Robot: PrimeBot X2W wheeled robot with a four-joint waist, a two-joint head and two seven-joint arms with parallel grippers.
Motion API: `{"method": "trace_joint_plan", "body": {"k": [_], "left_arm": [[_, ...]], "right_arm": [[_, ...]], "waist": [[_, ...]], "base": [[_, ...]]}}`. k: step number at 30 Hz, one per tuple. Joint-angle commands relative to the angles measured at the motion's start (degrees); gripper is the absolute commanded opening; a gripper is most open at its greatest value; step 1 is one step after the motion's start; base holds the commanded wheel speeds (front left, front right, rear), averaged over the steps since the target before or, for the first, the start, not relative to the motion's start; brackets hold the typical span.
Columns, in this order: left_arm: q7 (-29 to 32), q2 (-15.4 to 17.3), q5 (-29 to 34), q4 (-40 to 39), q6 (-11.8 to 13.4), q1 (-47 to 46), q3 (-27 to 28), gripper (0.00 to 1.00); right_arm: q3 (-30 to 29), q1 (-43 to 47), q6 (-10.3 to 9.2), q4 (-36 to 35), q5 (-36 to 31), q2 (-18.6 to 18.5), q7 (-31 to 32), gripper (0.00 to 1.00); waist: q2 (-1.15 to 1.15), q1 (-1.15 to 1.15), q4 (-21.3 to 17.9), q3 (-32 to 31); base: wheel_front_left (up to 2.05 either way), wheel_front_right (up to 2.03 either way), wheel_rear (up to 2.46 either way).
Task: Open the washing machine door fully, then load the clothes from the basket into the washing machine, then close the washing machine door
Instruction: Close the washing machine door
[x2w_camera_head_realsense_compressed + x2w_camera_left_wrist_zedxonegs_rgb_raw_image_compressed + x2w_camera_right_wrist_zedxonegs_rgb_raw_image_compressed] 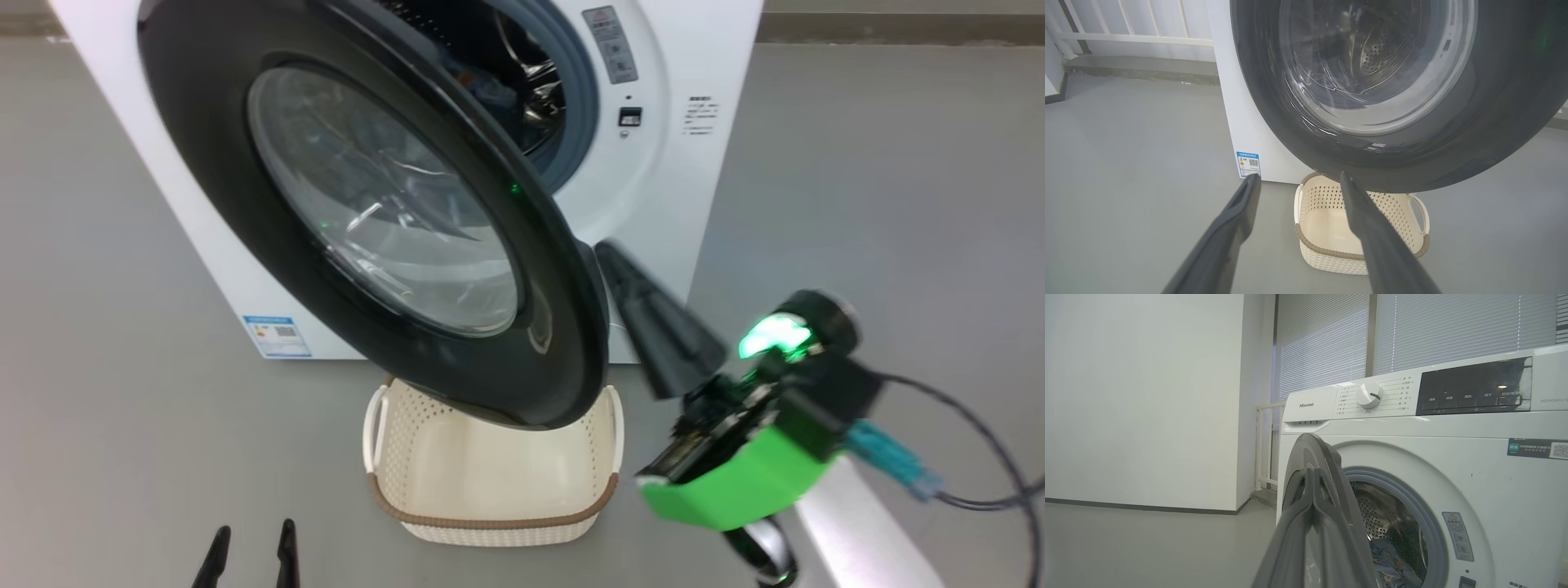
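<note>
Washing machine door (pixel 384 212): partly open, angled out from the front of the washing machine (pixel 653 163), with the steel drum and grey gasket showing past its free edge. Hinged on the left side of the washing machine's opening, as seen in the right wrist view.

Clothes (pixel 1392 565): light blue bundle lying low inside the washing machine's drum.

Basket (pixel 490 521): on the grey floor (pixel 122 408) just in front of the washing machine, partly under the door's lowest edge, its bare cream bottom showing.

Right end effector (pixel 608 253): fingers pressed together, pinching nothing. Tips at the door's free edge, in front of the washing machine's opening. Seems to touch the rim, though contact is hard to confirm.

Left end effector (pixel 253 531): fingers spread wide, holding nothing. Hangs well out from the washing machine's front, pointing toward the basket and the door's underside.

Blue energy label (pixel 277 335): low on the washing machine's front, near its left corner.
</note>
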Motion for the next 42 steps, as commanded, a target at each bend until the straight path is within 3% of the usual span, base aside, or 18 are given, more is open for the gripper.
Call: {"method": "trace_joint_plan", "body": {"k": [1, 7, 20, 42], "left_arm": [[-0.37, 0.23, -0.47, -1.4, 0.27, -2.53, 1.43, 1.0], [-0.37, 0.23, -1.63, -2.06, 1.12, -3.42, 0.23, 1.0], [-0.37, 0.23, -2.68, -2.26, 1.55, -5.47, -1.43, 1.0], [-0.37, 0.23, -2.2, -2.23, 1.33, -6.2, -2.16, 1.0]], "right_arm": [[2.61, -1.72, 0.09, 0.2, 1.21, 0.85, -0.26, 0.0], [5.79, -2.1, 0.09, 7.39, 3.16, 1.25, -0.26, 0.0], [2.96, -3.4, 0.09, 16.87, 3.89, 1.55, -0.26, 0.0], [0.2, -4.36, 0.09, 18.75, 3.59, 0.79, -0.26, 0.0]], "waist": [[0.0, 0.0, 1.23, 0.39], [0.0, 0.0, 3.17, 2.12], [0.0, 0.0, 5.54, 5.32], [0.0, 0.0, 4.95, 7.53]], "base": [[0.0, 0.0, 0.0], [0.0, 0.0, 0.0], [0.0, 0.0, 0.0], [0.0, 0.0, 0.0]]}}
